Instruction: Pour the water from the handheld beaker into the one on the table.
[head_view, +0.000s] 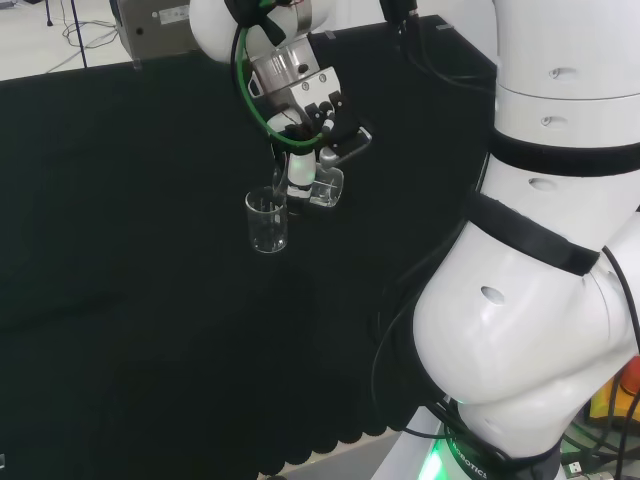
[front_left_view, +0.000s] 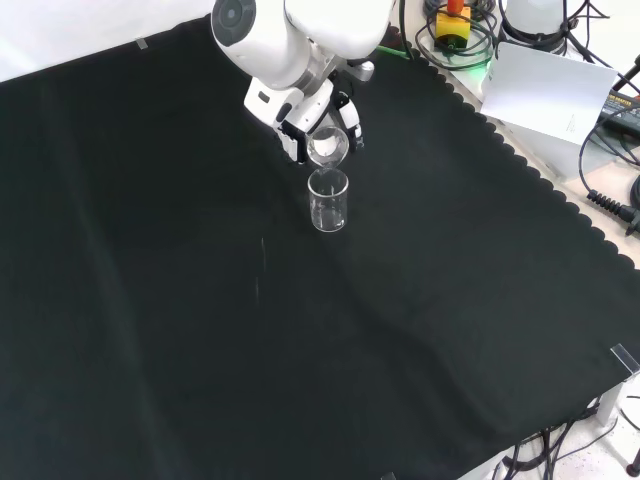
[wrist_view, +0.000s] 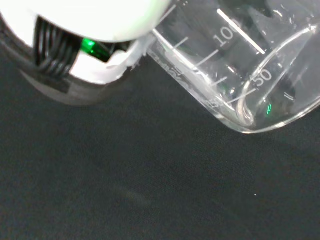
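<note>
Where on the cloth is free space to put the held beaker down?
In the front view, the black cloth is bare left, right and below the standing beaker. It is crowded just above it, where the hand tilts the held beaker.

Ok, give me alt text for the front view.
The robot's hand holds a clear beaker tipped over a second clear beaker that stands upright on the black cloth. The white arm reaches in from the top of the view.
</note>
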